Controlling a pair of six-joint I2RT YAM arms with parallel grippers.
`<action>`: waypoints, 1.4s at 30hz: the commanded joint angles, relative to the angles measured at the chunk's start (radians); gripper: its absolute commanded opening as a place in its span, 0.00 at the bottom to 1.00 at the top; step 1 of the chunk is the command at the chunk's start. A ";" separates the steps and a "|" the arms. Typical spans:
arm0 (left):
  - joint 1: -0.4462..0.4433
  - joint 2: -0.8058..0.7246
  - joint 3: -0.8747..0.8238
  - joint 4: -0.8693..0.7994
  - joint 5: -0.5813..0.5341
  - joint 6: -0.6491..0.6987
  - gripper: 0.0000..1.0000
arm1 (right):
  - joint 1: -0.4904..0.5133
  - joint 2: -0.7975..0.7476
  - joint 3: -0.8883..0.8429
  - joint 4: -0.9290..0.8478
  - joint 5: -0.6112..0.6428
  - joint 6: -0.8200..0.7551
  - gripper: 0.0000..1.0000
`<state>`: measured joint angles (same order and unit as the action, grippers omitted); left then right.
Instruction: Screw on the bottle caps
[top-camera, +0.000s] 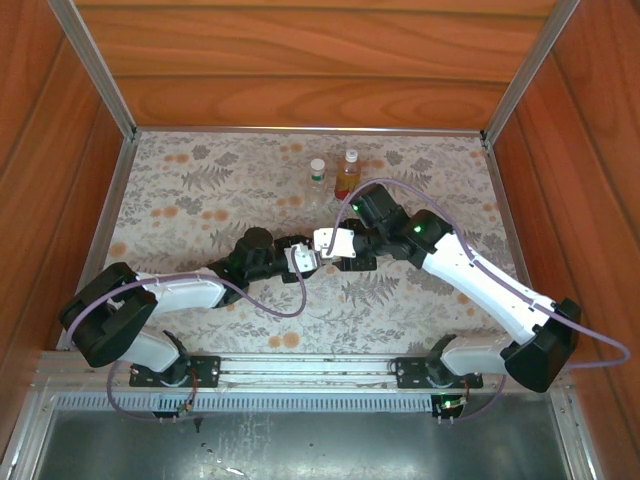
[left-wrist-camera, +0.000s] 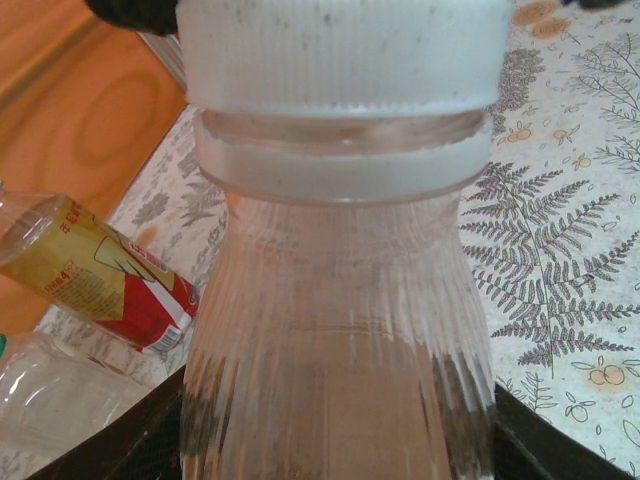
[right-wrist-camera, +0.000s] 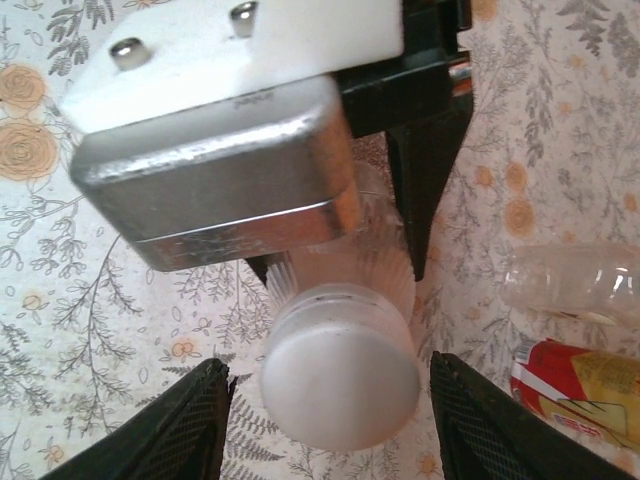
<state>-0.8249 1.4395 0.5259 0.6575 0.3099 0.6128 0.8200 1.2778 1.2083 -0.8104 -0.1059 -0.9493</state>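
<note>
A clear ribbed bottle (left-wrist-camera: 340, 330) is clamped by its body in my left gripper (left-wrist-camera: 340, 440), whose black fingers (left-wrist-camera: 130, 450) show at the lower corners. A white cap (left-wrist-camera: 340, 50) sits on the bottle's neck. In the right wrist view the same cap (right-wrist-camera: 340, 375) points toward the camera, between the fingers of my right gripper (right-wrist-camera: 330, 410); those jaws stand open, with a narrow gap on each side of the cap. From above, the left gripper (top-camera: 300, 258) and right gripper (top-camera: 333, 243) meet nose to nose at mid-table.
Two more bottles stand upright at the back: one with a green ring at its neck and one with a yellow and red label. The flowered mat (top-camera: 200, 200) covers the table. Wooden walls and metal rails (top-camera: 95, 60) close in the sides.
</note>
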 joint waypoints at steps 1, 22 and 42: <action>-0.009 -0.016 0.005 0.005 0.000 0.004 0.54 | 0.011 0.004 0.018 -0.024 -0.023 -0.032 0.57; -0.009 -0.038 0.012 0.003 -0.036 -0.004 0.54 | 0.011 0.007 -0.028 0.131 0.039 0.320 0.30; -0.009 -0.045 0.009 -0.010 -0.089 0.051 0.54 | -0.002 -0.077 -0.048 0.093 0.064 0.871 0.73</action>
<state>-0.8249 1.4242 0.5377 0.6426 0.2066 0.6521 0.8177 1.2522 1.1824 -0.7132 -0.0536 0.2096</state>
